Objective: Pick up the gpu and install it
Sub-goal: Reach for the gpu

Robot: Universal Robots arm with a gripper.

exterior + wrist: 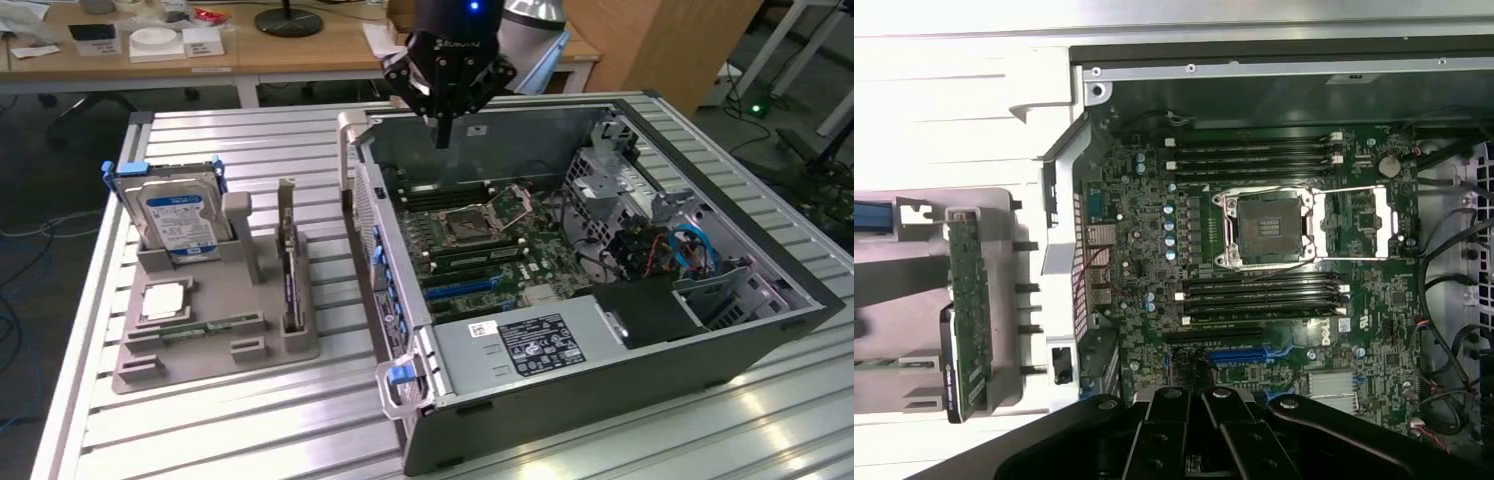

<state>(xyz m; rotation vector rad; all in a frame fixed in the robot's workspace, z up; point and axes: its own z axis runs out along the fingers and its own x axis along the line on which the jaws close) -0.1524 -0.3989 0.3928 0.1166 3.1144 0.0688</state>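
Note:
The gpu [287, 268] stands on edge in a slot of the grey holder [254, 350] on the exterior view's left, thin and dark. In the wrist view the gpu [968, 312] shows as a narrow green-faced board beside the case. My gripper [442, 132] hangs above the far wall of the open computer case [747, 330], well apart from the gpu. Its fingers are shut together and point down, with nothing between them. In the wrist view the gripper [1190, 412] sits over the motherboard [1144, 220], near the blue slot [1249, 355].
A silver hard drive [178, 213] with a blue label stands at the holder's back. A pale square chip [166, 300] and a green memory stick [214, 325] lie in it. Cables and the power supply [534, 345] crowd the case. A desk [267, 50] lies behind.

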